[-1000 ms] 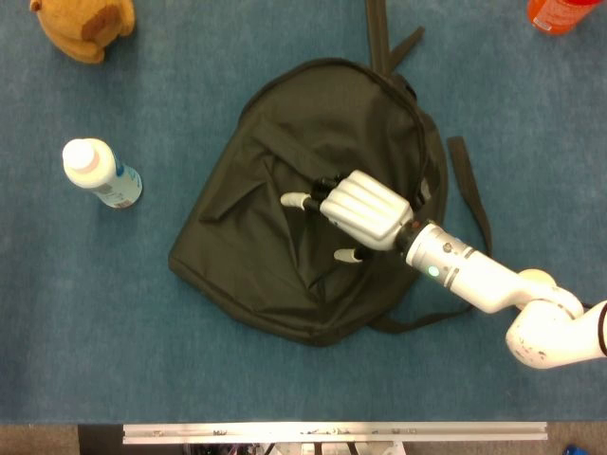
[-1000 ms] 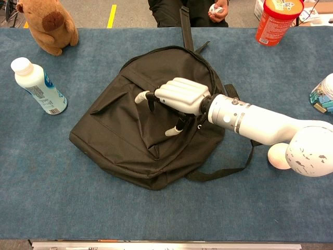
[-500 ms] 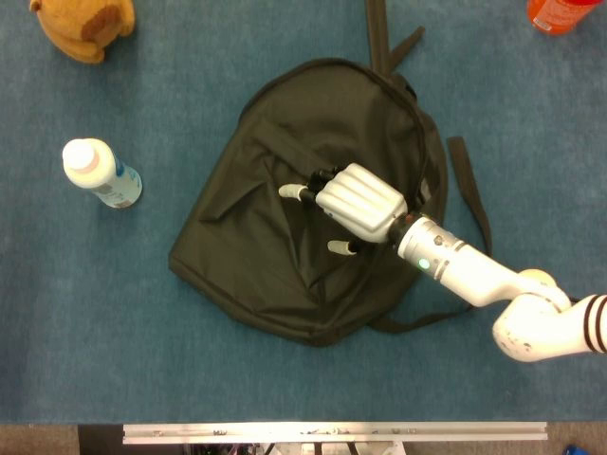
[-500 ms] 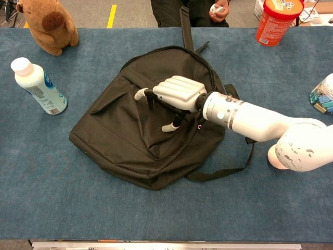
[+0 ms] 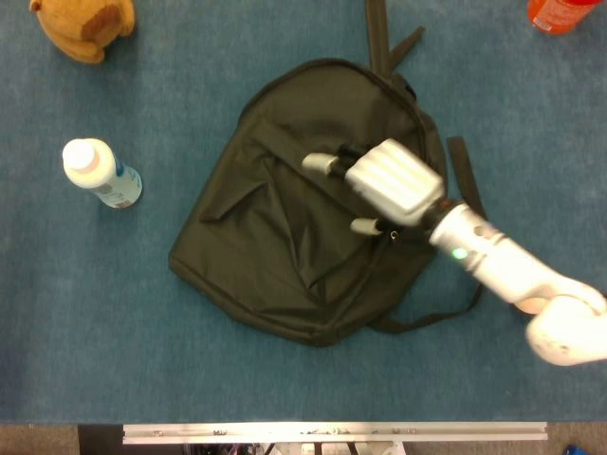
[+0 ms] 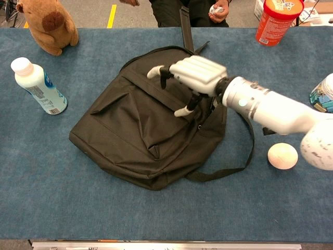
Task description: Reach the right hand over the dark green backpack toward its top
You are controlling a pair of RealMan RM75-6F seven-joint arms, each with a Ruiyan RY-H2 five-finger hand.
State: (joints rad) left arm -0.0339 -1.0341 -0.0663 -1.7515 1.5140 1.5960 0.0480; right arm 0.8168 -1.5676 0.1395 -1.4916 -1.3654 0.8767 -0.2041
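The dark green backpack (image 5: 285,237) lies flat on the blue table, its top and straps (image 5: 377,33) pointing to the far edge. My right hand (image 5: 389,180) hovers palm down over the upper right part of the bag, fingers apart and pointing left, holding nothing. The chest view shows the same hand (image 6: 195,75) over the backpack (image 6: 135,130) near its top seam, the white forearm reaching in from the right. My left hand shows in neither view.
A white bottle (image 6: 36,86) stands at the left and a brown plush toy (image 6: 48,23) sits at the far left corner. An orange canister (image 6: 278,21) stands far right, with a pale ball (image 6: 282,155) near my right arm. A person (image 6: 192,10) stands beyond the far edge.
My right hand has moved up the backpack toward its top and slightly right, lifting off the middle of the bag. The pale ball beside the arm is now uncovered.
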